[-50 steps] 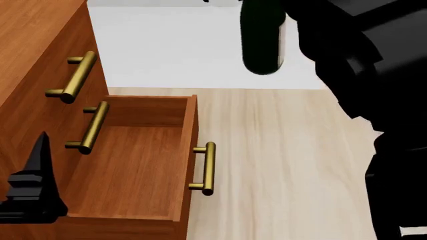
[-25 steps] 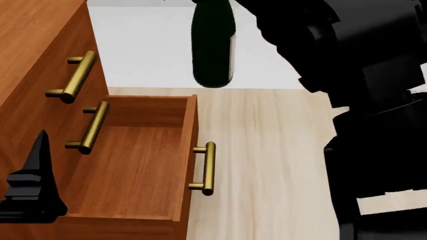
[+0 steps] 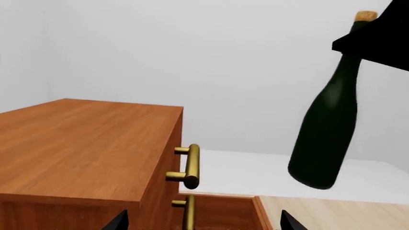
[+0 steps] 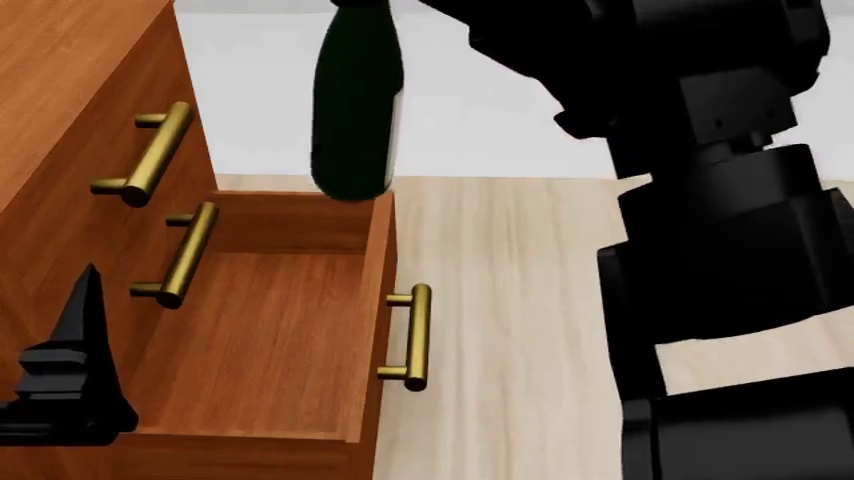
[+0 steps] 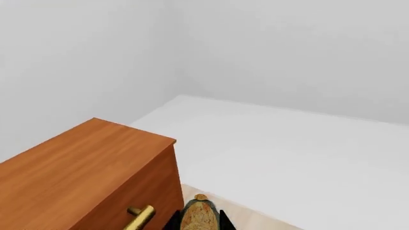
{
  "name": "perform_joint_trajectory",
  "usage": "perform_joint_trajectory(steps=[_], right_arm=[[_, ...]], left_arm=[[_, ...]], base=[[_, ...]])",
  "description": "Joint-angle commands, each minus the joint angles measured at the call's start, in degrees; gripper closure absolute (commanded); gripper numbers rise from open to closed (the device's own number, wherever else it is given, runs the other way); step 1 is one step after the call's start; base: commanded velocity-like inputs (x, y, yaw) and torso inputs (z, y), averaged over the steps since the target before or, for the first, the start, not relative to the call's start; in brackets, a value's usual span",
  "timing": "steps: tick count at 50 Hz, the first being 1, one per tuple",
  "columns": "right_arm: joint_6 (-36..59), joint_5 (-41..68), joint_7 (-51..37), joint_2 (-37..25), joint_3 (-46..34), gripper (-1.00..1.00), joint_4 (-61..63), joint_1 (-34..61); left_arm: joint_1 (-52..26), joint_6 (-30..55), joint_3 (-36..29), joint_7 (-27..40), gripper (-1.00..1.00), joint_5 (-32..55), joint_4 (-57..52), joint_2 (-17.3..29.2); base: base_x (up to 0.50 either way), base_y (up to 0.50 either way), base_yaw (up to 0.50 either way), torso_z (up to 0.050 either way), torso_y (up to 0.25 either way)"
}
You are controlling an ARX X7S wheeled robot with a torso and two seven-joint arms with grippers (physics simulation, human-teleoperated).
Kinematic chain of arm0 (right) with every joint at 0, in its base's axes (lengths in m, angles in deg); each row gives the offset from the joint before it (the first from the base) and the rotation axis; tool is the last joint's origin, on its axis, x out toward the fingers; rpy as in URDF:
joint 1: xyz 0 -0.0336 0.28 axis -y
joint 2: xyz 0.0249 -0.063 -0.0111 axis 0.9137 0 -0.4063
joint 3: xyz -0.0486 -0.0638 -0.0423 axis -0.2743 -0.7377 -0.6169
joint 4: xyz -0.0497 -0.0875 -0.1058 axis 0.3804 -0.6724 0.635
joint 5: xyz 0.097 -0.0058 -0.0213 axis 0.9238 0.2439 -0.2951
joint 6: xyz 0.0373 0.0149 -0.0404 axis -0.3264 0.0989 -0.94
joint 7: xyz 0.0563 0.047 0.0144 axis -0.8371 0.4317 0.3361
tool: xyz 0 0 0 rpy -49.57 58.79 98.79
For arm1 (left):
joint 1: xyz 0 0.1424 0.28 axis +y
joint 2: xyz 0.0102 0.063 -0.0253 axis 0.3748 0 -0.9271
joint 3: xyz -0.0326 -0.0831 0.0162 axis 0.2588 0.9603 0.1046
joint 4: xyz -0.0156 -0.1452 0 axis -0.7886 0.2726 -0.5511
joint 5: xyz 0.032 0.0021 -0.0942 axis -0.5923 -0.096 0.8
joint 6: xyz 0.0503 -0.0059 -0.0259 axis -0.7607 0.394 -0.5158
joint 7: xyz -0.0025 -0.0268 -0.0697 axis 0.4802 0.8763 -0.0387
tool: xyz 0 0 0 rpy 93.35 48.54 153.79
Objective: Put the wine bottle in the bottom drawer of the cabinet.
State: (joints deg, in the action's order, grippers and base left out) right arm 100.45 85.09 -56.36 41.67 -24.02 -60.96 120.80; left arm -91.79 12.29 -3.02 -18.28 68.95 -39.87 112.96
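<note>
The dark green wine bottle (image 4: 355, 100) hangs upright from my right gripper (image 5: 198, 223), which is shut on its neck just below the tan cork (image 5: 199, 215). In the head view the bottle's base is over the far right corner of the open bottom drawer (image 4: 379, 300), still above it. The left wrist view shows the bottle (image 3: 324, 129) in the air with the right gripper (image 3: 377, 38) at its neck. My left gripper (image 3: 203, 226) is open and empty, low beside the cabinet (image 4: 67, 90); one finger (image 4: 78, 340) shows at the drawer's left.
The drawer's brass handle (image 4: 415, 336) sticks out towards the pale wood floor (image 4: 534, 300). Two upper drawer handles (image 4: 150, 152) jut out over the open drawer. My right arm (image 4: 707, 200) fills the right of the head view. A white wall (image 5: 288, 57) stands behind.
My right arm has carried the bottle leftwards, from over the floor to over the drawer's far right corner. The left gripper and drawer have not moved.
</note>
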Motion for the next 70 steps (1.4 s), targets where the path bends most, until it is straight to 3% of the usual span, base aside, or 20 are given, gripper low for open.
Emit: perform_joint_trajectory(steps=[1,32,42,70], right_arm=[[-0.6,-0.3,3.1,1.7,0.2,1.0,-4.0,1.8],[2.0,6.7,5.3,5.8,-3.7,1.0,-13.1,2.8],[-1.7,21.8,6.0,5.8,-16.4,1.0,-19.9,4.8],[-4.2,55.1,8.0,5.9,-50.7,1.0,-21.6,8.1]], left_arm=[[0.4,-0.5,-0.1,-0.5,-1.0,-0.5,0.7,-0.1],[2.6,-2.3,0.6,-1.1,-1.0,-1.0,0.9,0.9],[2.9,-2.8,0.6,-1.5,-1.0,-0.7,1.5,0.8],[5.6,-6.1,0.9,-3.4,-1.0,-3.2,2.0,0.6]], base=[[0.0,0.0,0.0,0.0,0.0],[0.0,0.0,0.0,0.0,0.001],[0.0,0.0,0.0,0.0,0.0],[0.0,0.0,0.0,0.0,0.001]])
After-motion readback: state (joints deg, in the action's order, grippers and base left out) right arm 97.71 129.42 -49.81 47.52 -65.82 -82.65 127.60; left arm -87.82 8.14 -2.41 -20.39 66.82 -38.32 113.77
